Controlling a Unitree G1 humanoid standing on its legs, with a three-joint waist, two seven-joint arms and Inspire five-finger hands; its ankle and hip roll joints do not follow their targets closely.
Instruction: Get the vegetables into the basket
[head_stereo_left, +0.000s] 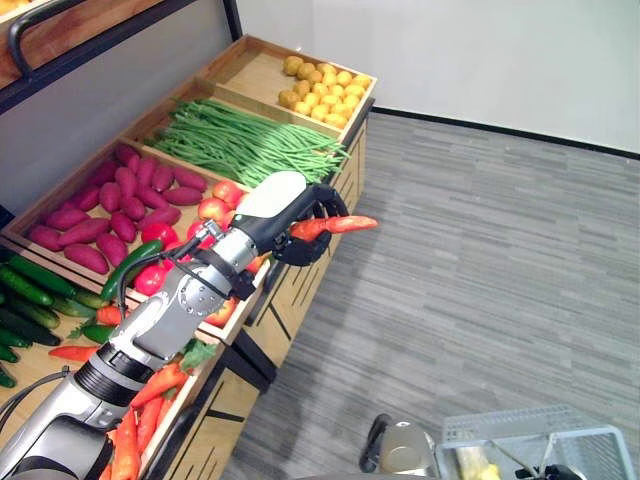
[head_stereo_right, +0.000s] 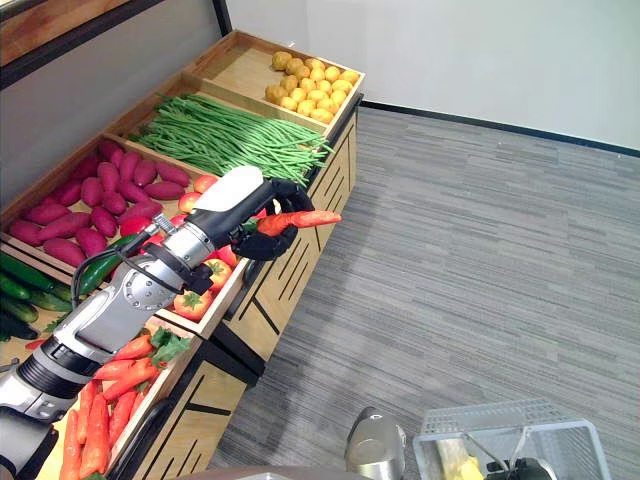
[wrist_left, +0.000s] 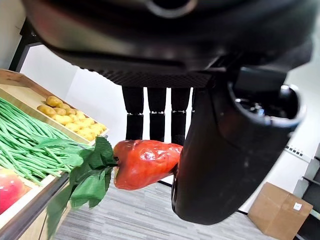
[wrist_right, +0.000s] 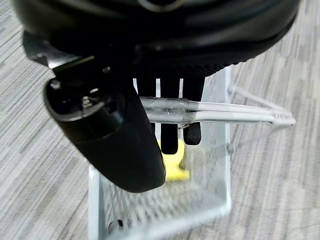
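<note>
the left hand (head_stereo_left: 300, 215) is out past the edge of the wooden produce stand (head_stereo_left: 345, 165), over the grey floor (head_stereo_left: 480, 260), its fingers (wrist_left: 157, 112) and thumb curled round a red carrot (head_stereo_left: 335, 225). from the wrist you see the carrot's fat end pinched between the fingers and the thumb, its green leaves (wrist_left: 87, 175) hanging to one side, while the pointed tip sticks out away from the stand. behind the arm the stand's compartments line up: yellow potatoes (head_stereo_left: 320, 90) at the far end, then long green beans (head_stereo_left: 250, 145), then purple sweet potatoes (head_stereo_left: 120, 205) with red tomatoes (head_stereo_left: 215, 205) beside them, then cucumbers (head_stereo_left: 35, 290) and more carrots (head_stereo_left: 140, 420) nearest the robot. down by the lower right, the right hand (wrist_right: 120, 135) has its fingers hooked round the clear handle (wrist_right: 225, 112) of the plastic basket (head_stereo_right: 505, 440), which hangs over the floor, well apart from the carrot. something yellow (head_stereo_right: 455, 460) already lies in the bottom of that basket.
</note>
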